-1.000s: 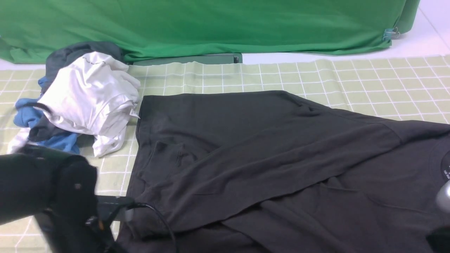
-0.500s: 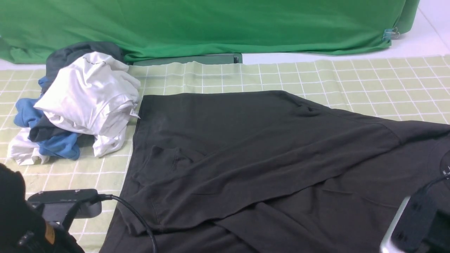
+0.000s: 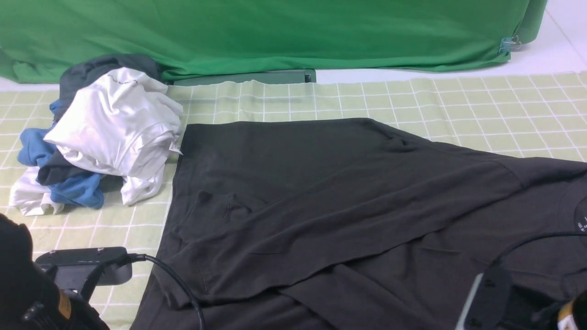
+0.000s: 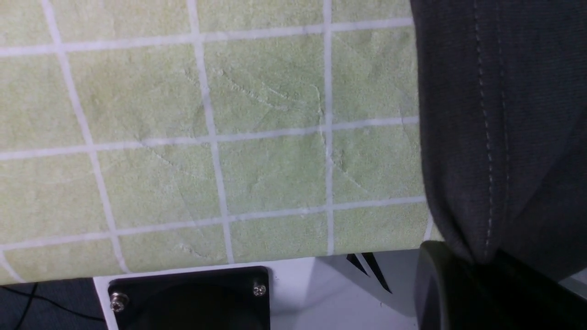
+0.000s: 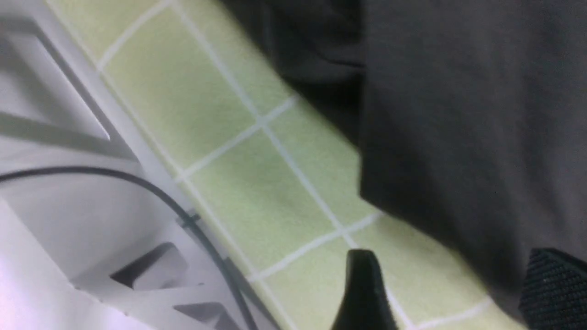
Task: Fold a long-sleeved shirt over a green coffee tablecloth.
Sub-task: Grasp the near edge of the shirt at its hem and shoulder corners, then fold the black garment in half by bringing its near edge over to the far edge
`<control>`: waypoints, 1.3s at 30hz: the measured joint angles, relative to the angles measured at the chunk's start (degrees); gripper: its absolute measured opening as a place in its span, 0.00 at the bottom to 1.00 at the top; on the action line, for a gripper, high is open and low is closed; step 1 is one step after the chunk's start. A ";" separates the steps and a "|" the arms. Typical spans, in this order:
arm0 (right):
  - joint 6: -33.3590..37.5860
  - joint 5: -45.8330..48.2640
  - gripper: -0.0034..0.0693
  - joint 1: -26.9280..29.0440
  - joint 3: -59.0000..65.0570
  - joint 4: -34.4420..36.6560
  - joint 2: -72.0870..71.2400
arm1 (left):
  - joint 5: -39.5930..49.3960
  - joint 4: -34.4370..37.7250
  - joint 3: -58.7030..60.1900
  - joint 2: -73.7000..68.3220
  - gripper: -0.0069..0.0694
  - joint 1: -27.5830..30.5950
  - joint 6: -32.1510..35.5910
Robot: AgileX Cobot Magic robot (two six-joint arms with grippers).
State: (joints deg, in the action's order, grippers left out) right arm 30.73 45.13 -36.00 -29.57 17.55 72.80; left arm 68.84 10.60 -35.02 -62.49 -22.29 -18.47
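**Right arm drops low, jaws parted**

Since half a second ago the right arm (image 3: pixel 490 298) has sunk further into the near right corner of the front view. The right gripper (image 5: pixel 458 293) has spread wide and holds nothing, its tips straddling the edge of the long-sleeved shirt (image 3: pixel 321 192). That shirt lies spread on the green coffee tablecloth (image 3: pixel 481 105), one sleeve folded slantwise across its body. Its far hem bends nearer towards the right, and its near and right parts run out of the front view. At the near left, the left gripper (image 4: pixel 481 275) is closed on the stitched hem, which bunches into it at the table's edge. A heap of garments (image 3: pixel 110 128) touches the shirt's far left corner. Bare tablecloth stretches beyond the far hem towards the green backdrop (image 3: pixel 275 32), and widest at the far right.
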 joint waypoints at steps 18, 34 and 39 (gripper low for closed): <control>-6.42 -9.81 0.30 -12.47 -0.27 -14.53 8.42 | -3.38 -0.27 0.00 0.18 0.11 0.00 -0.07; -15.05 3.84 0.11 -12.48 -11.61 -26.56 2.17 | -6.60 -3.62 -12.41 -1.32 0.11 6.30 -1.36; -14.95 3.79 0.11 -9.40 -16.49 -27.78 2.02 | -7.66 -2.32 -19.46 -6.16 0.11 11.45 2.35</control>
State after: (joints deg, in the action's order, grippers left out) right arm 15.78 48.91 -45.40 -46.06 -10.24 74.82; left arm 61.17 8.28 -54.48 -68.64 -10.84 -16.12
